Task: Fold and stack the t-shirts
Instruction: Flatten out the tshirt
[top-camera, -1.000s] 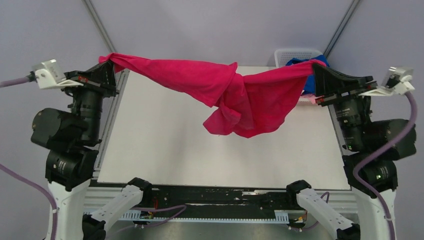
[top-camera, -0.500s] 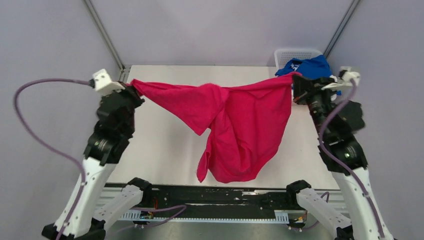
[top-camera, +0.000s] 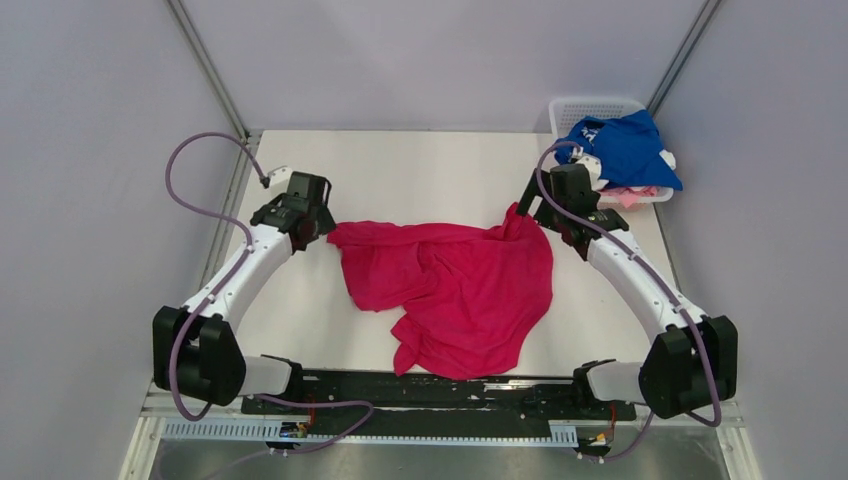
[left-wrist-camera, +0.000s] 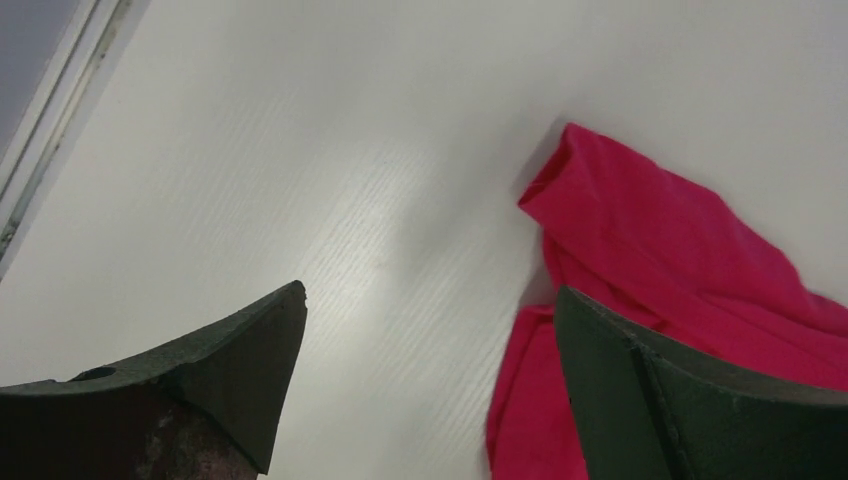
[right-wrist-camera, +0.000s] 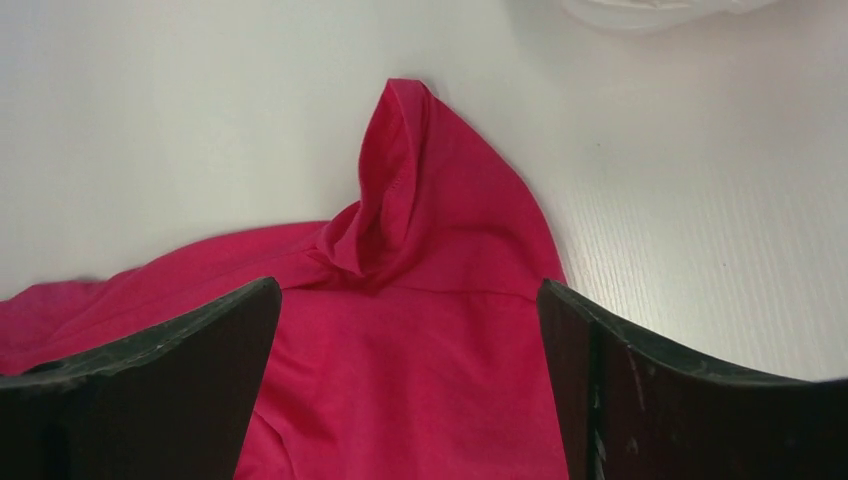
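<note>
A magenta-red t-shirt lies crumpled on the white table, reaching from the middle toward the near edge. My left gripper hovers at its left corner, open, with bare table between the fingers and the shirt under the right finger. At the shirt's right corner my right gripper is also open, just above the cloth, which stands up in a small peak. Neither gripper holds anything. A royal blue t-shirt sits heaped in the basket.
A white lattice basket stands at the back right corner, with pale pink cloth under the blue shirt. Grey walls close in on both sides. A metal rail runs along the table's left edge.
Both grippers came down from holding the red shirt stretched in the air and opened. The shirt dropped and now lies crumpled on the table.
</note>
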